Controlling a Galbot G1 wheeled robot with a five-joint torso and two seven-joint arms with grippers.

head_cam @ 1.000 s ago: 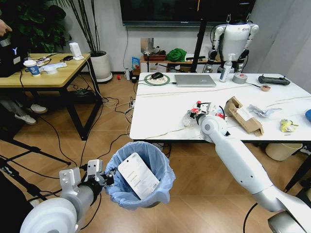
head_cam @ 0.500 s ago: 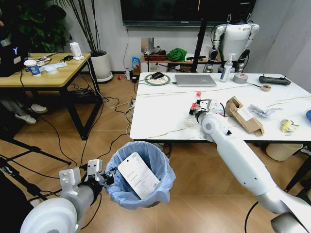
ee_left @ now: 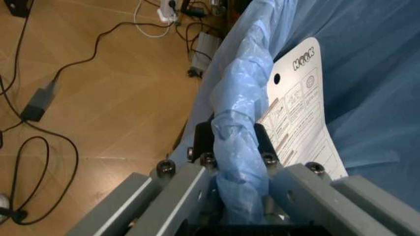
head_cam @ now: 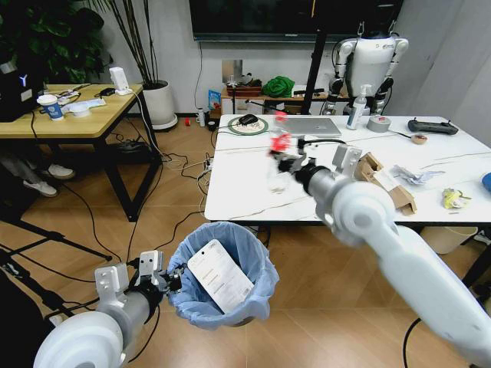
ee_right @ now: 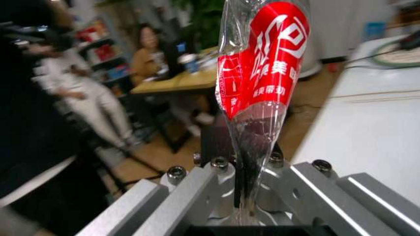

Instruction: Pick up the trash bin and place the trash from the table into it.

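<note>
The step in hand is the carrying of one piece of trash from the desk [head_cam: 245,180] toward the trash bin [head_cam: 222,276]. The right end effector [head_cam: 285,161] is closed on a red-labelled plastic bottle [head_cam: 278,157]; in the right wrist view the bottle [ee_right: 259,93] is pinched flat at its lower part between the two fingers [ee_right: 217,172], and the red label stands above them. The bottle is lifted clear of the desk, at about 12 o'clock from the bin in the head view, over the desk's near-left part.

The left end effector [head_cam: 165,282] is at about 9 o'clock of the bin and is closed on the bin's rim; the left wrist view shows the light-blue bag [ee_left: 239,147], rolled over the rim, clamped between the fingers [ee_left: 203,142]. The bin appears held up, open mouth upward, with a white printed card [head_cam: 221,277] already lying inside.

The bottle's long axis is close to upright, slightly tilted, with the red cap end pointing up and the squeezed end down in the grip.

I judge that the next move calls for bringing the bottle toward 6 o'clock, past the desk edge, until it is over the open mouth, and only then releasing it. On the desk at about 3 o'clock a torn cardboard box [head_cam: 383,182], crumpled white paper [head_cam: 414,175] and a yellow wrapper [head_cam: 454,199] remain, so the task seems early.
</note>
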